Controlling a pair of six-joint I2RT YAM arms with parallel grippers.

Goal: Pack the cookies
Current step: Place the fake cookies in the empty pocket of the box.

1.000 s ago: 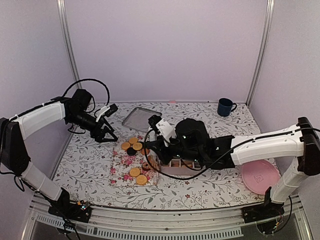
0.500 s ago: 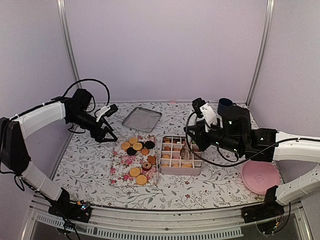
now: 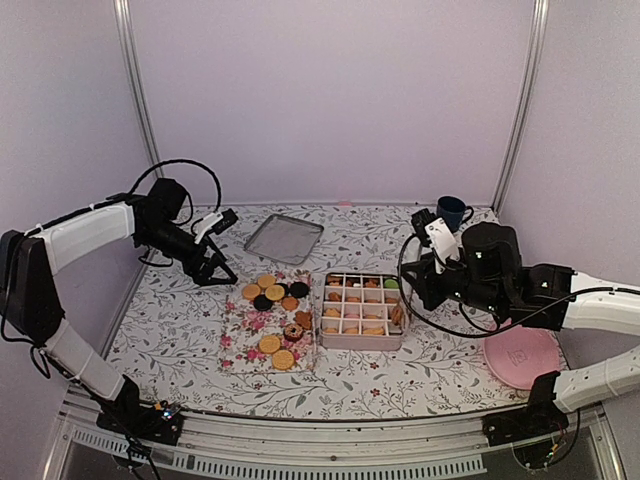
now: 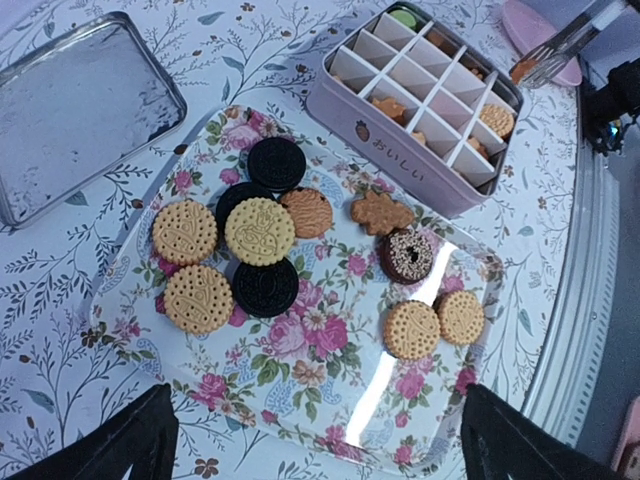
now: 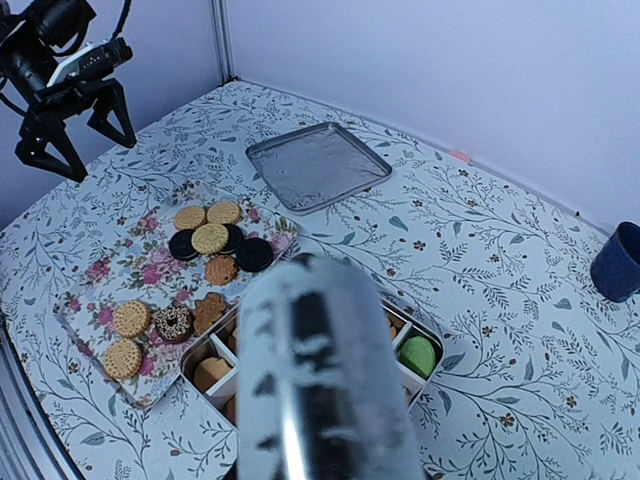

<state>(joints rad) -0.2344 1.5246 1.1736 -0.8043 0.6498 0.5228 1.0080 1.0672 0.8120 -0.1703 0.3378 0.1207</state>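
Jaws: standing wide on the left, clamping a blurred metal tool (image 5: 320,380) on the right. Better targeting isolated cookies (image 4: 411,330), lower centre of frame, avoiding the overlapping cluster.

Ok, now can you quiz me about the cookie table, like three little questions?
1. True or false: the silver lid is closed on the cookie tin.
2. The green cookie sits: A on the floral tray, B in a corner compartment of the cookie tin, C on the pink plate.
3. Which gripper hangs open with nothing between its fingers?
Key: 1 false, the lid lies apart on the table. 2 B. 3 the left gripper.
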